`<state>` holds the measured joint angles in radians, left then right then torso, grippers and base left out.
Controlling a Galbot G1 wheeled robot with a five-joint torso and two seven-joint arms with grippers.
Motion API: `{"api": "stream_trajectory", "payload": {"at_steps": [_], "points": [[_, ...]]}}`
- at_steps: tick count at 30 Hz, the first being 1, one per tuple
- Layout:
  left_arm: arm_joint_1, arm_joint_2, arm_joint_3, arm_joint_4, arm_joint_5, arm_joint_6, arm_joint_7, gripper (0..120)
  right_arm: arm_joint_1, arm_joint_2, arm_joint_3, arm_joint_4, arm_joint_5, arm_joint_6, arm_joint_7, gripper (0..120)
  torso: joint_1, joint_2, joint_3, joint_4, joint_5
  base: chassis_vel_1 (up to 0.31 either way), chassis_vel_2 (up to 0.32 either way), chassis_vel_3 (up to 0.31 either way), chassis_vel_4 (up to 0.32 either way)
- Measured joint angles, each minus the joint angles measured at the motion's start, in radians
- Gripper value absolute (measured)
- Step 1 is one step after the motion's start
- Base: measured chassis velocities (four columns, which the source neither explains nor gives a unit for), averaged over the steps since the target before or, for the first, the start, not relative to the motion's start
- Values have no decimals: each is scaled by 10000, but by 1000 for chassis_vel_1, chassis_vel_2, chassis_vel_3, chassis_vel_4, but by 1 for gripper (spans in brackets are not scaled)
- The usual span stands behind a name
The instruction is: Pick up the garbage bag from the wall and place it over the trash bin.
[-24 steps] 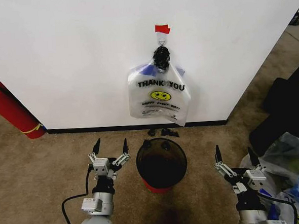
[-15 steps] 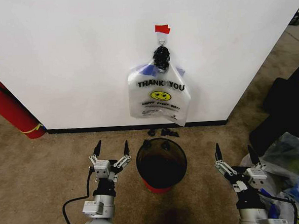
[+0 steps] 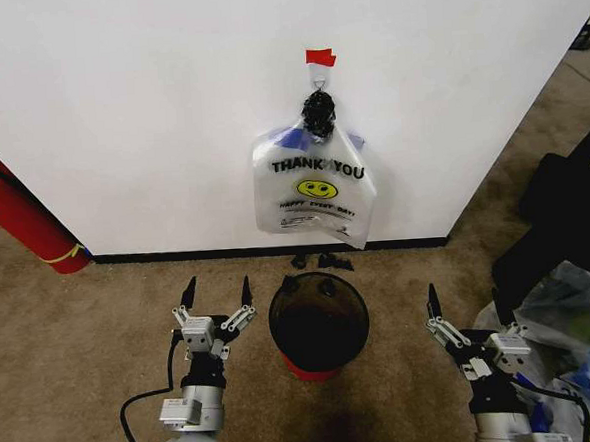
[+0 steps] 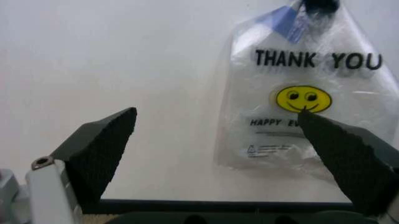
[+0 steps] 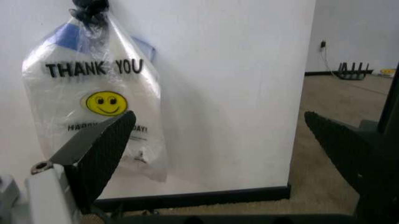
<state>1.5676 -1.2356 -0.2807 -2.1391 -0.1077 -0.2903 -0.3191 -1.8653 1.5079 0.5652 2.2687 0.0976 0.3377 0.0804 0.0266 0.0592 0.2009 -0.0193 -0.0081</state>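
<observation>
One see-through garbage bag (image 3: 315, 187), blue-sided, black "THANK YOU", yellow smiley.

Garbage bag (image 3: 315, 185) hangs on far wall (image 3: 149, 120), trash bin (image 3: 319, 323) on floor below it, nearer. Left gripper (image 3: 217, 289) left of bin, right gripper (image 3: 464, 303) right.

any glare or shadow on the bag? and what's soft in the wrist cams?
Head view: the garbage bag has mild sheen on the plastic, lettering readable, and a faint shadow on the wall to its right. Left wrist view: the dark fingers up close look soft; the bag's print is fairly crisp. Right wrist view: same, fingers soft, with the bag's shadow beside it.
</observation>
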Motion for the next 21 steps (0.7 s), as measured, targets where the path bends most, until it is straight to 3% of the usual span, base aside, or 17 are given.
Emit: {"api": "stream_trajectory", "payload": {"at_steps": [8, 21], "points": [[-125, 199, -251, 107, -229, 50, -20, 100, 56, 186, -254, -257, -221, 63, -23, 100, 0, 0, 0, -1, 0, 0, 0, 0, 0], [230, 253, -415, -40, -314, 43, -56, 100, 298, -120, -321, -648, -51, 55, -45, 100, 0, 0, 0, 0, 2, 0, 0, 0, 0]]}}
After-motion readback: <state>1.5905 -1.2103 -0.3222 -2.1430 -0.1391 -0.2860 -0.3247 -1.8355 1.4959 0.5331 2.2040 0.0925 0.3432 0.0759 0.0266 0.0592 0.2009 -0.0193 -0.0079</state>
